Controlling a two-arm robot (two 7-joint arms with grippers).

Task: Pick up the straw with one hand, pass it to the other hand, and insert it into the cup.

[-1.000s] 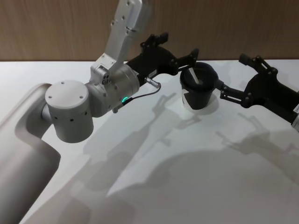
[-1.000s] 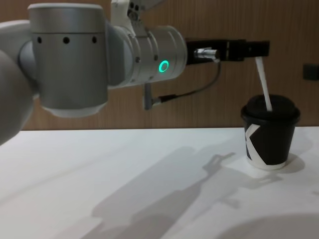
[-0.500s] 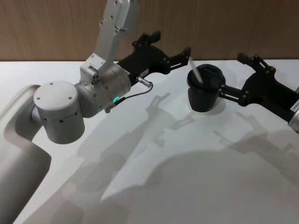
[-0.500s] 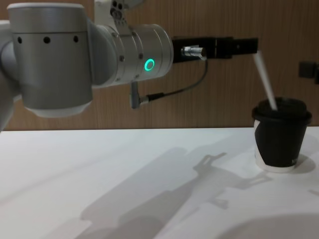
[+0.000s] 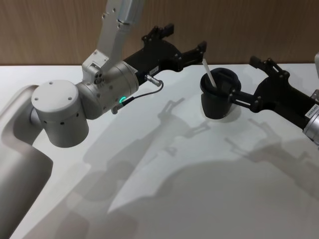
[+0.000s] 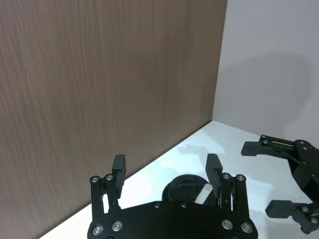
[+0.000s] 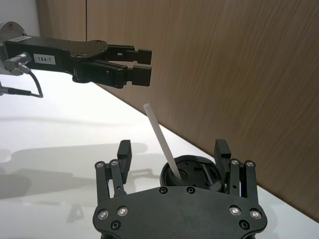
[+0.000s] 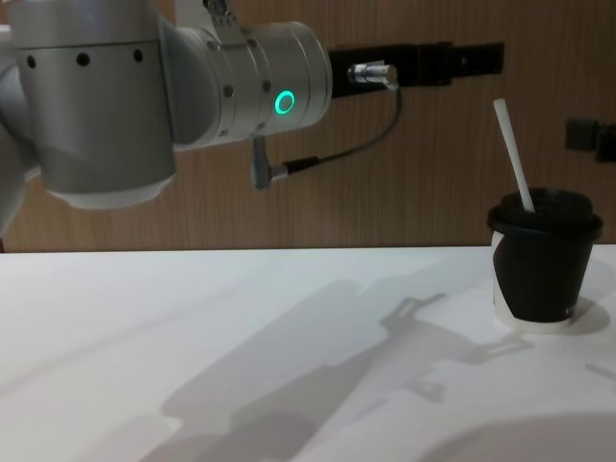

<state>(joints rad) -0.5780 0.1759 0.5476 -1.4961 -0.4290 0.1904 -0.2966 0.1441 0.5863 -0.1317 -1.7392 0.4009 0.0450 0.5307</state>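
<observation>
The left gripper (image 5: 188, 46), the long black one on the thick silver arm, hangs in the air beside and above the cup, toward the far edge of the table. Its fingers are spread apart and they hold nothing. The top end of the straw (image 5: 209, 73) is just below and beside its fingertips, apart from them, as the chest view shows.

The straw stands in the hole of the black domed lid of the cup (image 5: 217, 97). It is not upright: its long axis tilts, with the top end leaning toward the left gripper and the lower end inside the lid. The cup stands on the white table (image 5: 164, 199) near its far edge, on the right half.

The right gripper (image 5: 249, 85), the small blocky one, hangs in the air at the right side of the cup, higher than the lid, its fingers released and pointing toward the cup; in the right wrist view the lid lies between the two fingers. No finger touches the cup wall.

I judge that the insertion is already done, and what remains is to draw both arms away. The right gripper is nearer to the cup, so it can tip the cup if it moves sideways.

I count one straw, one cup and two grippers.
</observation>
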